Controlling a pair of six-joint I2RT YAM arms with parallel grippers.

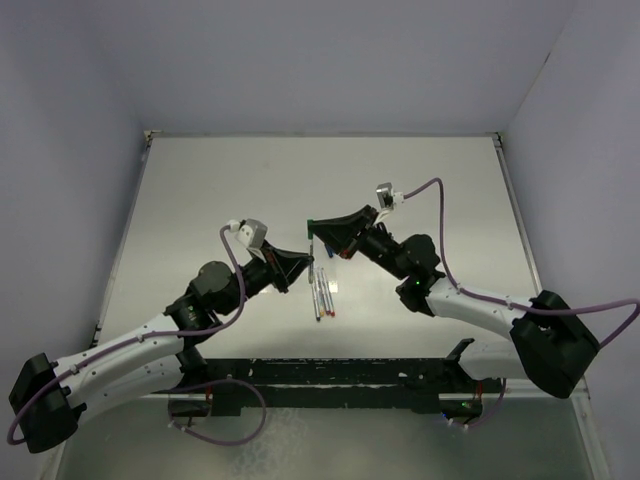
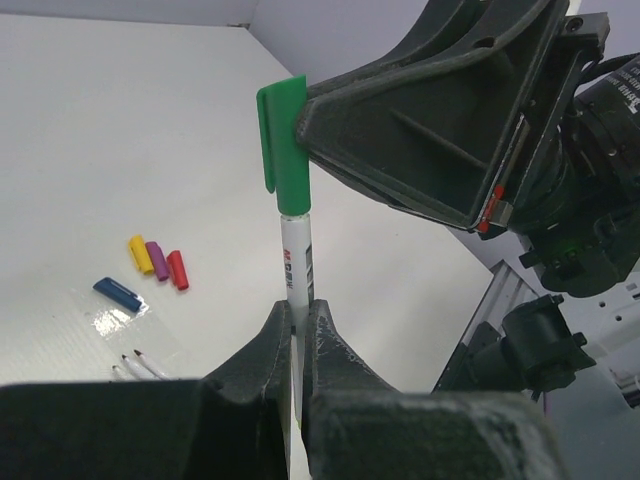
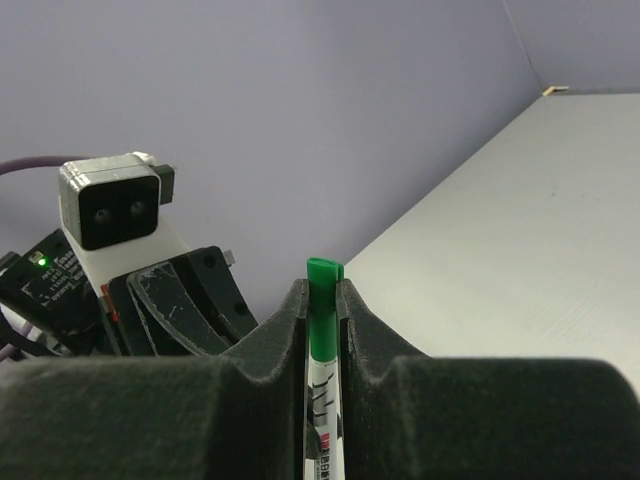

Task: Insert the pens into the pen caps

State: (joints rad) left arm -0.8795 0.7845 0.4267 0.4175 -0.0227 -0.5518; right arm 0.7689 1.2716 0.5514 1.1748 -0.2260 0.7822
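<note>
Both grippers hold one whitish pen (image 2: 296, 255) upright above the table. My left gripper (image 2: 298, 306) is shut on its barrel. A green cap (image 2: 284, 150) sits over the pen's top end, and my right gripper (image 3: 322, 292) is shut on that green cap (image 3: 322, 310), with the pen barrel (image 3: 321, 420) running down below its fingers. From above, the left gripper (image 1: 306, 266) and right gripper (image 1: 318, 234) meet at mid-table with the green cap (image 1: 312, 222) at the top. Yellow (image 2: 140, 254), purple (image 2: 157, 260), red (image 2: 177, 270) and blue (image 2: 117, 293) caps lie loose on the table.
Several other pens (image 1: 322, 296) lie side by side on the table just below the grippers; their tips (image 2: 138, 362) show by a clear plastic bag (image 2: 118, 318). A black rail (image 1: 330, 372) crosses the near edge. Walls enclose the table.
</note>
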